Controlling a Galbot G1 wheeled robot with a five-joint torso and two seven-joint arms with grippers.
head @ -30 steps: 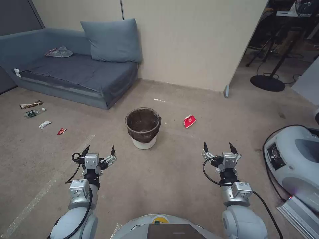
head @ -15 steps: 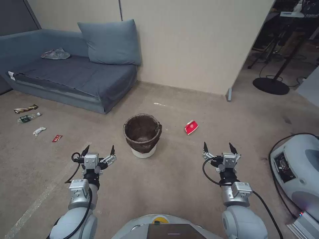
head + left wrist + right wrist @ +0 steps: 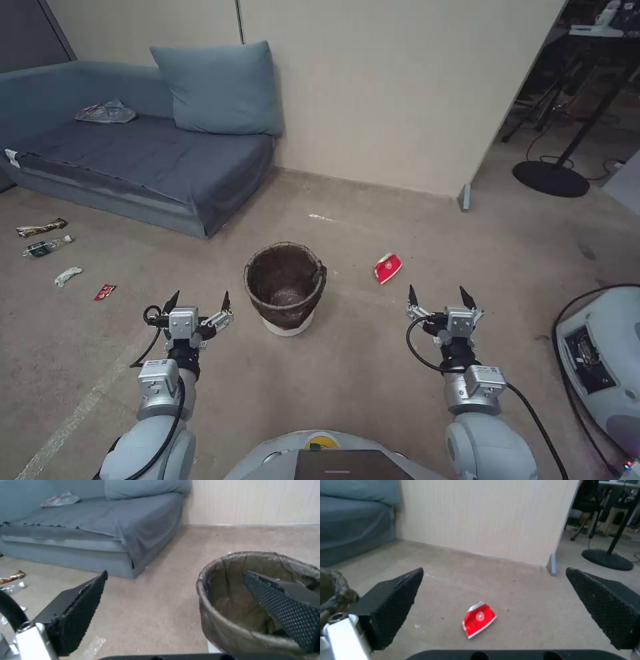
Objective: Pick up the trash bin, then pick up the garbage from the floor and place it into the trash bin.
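The trash bin stands upright on the floor, ahead between both arms, nearer the left end effector; left and right end effector both gape wide, empty

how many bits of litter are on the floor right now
5: a red carton right of the trash bin; far left by the sofa, a brown wrapper, bottle, white tissue, red wrapper. More may lie out of view.
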